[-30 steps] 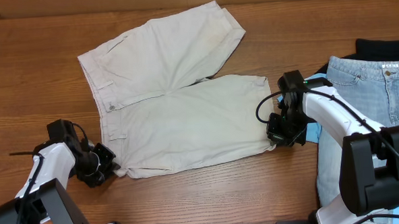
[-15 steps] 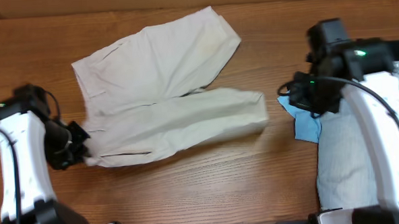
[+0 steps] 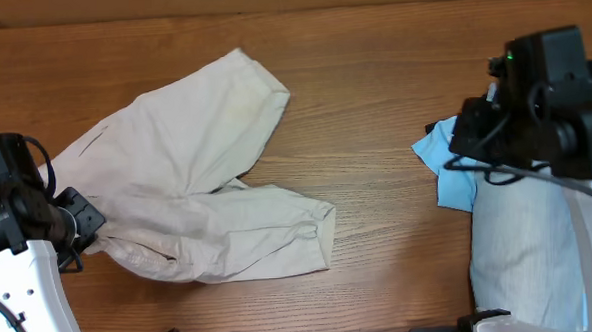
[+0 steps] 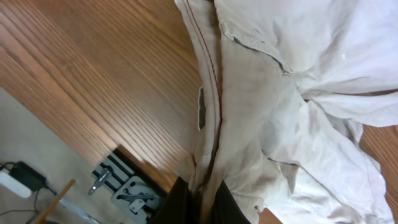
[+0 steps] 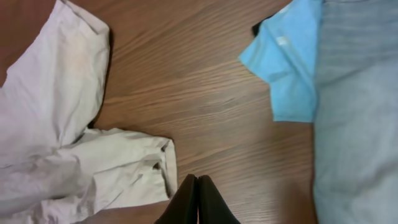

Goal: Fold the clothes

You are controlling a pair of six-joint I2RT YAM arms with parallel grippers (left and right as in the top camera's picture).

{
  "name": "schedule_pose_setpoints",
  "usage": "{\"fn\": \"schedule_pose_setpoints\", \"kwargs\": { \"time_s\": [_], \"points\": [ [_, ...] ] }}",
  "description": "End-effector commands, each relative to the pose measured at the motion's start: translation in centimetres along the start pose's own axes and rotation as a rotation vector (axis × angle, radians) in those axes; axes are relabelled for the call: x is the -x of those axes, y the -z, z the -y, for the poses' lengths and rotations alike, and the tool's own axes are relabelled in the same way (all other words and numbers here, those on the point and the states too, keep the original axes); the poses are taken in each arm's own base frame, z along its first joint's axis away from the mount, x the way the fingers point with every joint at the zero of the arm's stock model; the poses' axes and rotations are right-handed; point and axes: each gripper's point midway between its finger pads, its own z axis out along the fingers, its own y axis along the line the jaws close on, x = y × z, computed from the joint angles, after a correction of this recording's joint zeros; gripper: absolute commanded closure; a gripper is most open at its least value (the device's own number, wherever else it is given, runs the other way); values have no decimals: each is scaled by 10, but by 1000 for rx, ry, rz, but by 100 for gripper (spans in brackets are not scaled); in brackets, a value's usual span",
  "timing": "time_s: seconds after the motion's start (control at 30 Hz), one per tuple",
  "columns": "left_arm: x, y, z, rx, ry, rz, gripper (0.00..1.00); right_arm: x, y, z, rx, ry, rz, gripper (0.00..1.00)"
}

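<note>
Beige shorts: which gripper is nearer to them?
Left. The left gripper is shut on the beige shorts at the waist end; the right gripper, shut and empty, hangs apart.

The left gripper (image 4: pixel 200 194) is raised at the left edge, jaws clamped tight. The right gripper (image 5: pixel 198 186) hangs raised, its 2 fingers (image 5: pixel 186 204) apparently pressed together.

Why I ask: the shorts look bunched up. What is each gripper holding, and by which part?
The left gripper pinches the shorts at a bunched corner by the waistband. The right gripper is shut on nothing.
</note>
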Motion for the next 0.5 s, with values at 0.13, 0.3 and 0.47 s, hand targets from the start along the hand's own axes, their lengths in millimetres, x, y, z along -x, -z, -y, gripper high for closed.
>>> {"fn": "schedule_pose_setpoints", "kwargs": {
  "time_s": [0.13, 0.3, 0.47],
  "points": [
    [5, 0, -8, 38, 29, 27, 96, -72, -102, -36, 51, 104, -414, 78],
    [7, 0, -7, 35, 30, 32, 95, -140, -164, -72, 165, 215, -628, 61],
    [7, 0, -7, 35, 30, 33, 94, -174, -210, -92, 173, 119, -730, 58]
  ]
}}
